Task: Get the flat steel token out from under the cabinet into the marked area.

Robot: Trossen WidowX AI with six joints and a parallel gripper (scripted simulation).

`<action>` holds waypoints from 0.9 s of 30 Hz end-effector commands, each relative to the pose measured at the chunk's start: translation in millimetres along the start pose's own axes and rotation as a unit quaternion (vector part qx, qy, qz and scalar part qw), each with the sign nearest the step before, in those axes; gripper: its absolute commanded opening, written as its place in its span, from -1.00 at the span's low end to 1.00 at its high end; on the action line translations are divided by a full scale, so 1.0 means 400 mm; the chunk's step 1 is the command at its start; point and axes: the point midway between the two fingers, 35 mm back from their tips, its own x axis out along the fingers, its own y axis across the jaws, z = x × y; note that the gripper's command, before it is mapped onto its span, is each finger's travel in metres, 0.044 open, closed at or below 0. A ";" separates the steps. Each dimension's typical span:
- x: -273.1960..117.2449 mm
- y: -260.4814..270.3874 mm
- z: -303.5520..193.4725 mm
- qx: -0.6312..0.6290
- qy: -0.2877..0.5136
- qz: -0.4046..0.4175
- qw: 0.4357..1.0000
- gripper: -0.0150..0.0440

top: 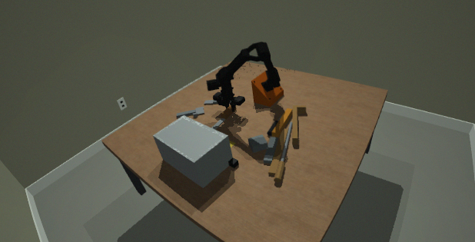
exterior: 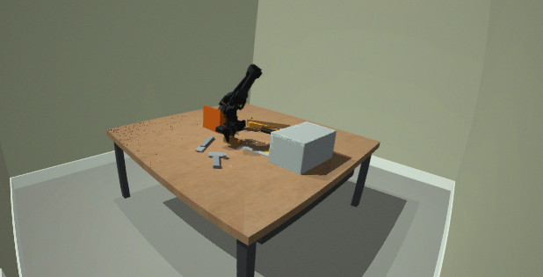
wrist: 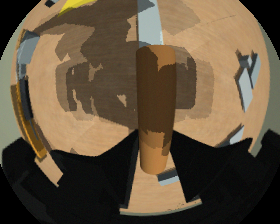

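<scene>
Top view: gripping the brown handle (top: 230, 111) (exterior: 233, 142) (wrist: 156, 100) in the gripper (top: 230, 109) (exterior: 228, 140) (wrist: 152, 132), low over the table (top: 330, 132) (exterior: 189, 169) (wrist: 106, 142), near the cabinet (top: 192, 137) (exterior: 303, 142). Can't tell where the token is.

Exterior: pointing toward the cabinet with the grey blade (top: 218, 124) (exterior: 256, 151) (wrist: 150, 22).

Wrist: closed on that handle, with yellow (top: 231, 144) (exterior: 266, 152) (wrist: 80, 4) showing at the upper left.

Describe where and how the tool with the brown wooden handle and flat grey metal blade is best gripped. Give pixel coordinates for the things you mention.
Probably by the brown wooden handle (wrist: 156, 95), from above, fingers across its sides: it is long, rounded and narrow, and the black gripper (wrist: 152, 132) already straddles it, leaving the flat grey blade (wrist: 150, 25) free.
</scene>
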 end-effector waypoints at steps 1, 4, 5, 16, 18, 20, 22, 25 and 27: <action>-0.001 -0.001 0.011 0.002 -0.001 0.000 1.000 -0.49; -0.001 -0.001 0.022 0.003 -0.001 0.000 1.000 -0.49; -0.001 -0.001 0.026 0.003 -0.001 0.000 1.000 -0.49; -0.001 0.000 0.067 0.005 -0.002 0.001 1.000 -0.49; -0.001 0.000 0.074 0.005 -0.002 0.001 1.000 -0.49; -0.001 0.000 0.081 0.005 -0.002 0.001 1.000 -0.49; -0.001 0.000 0.088 0.006 -0.002 0.001 1.000 -0.49; -0.001 0.001 0.099 0.006 -0.002 0.001 1.000 -0.49; -0.001 0.001 0.106 0.006 -0.002 0.001 1.000 -0.49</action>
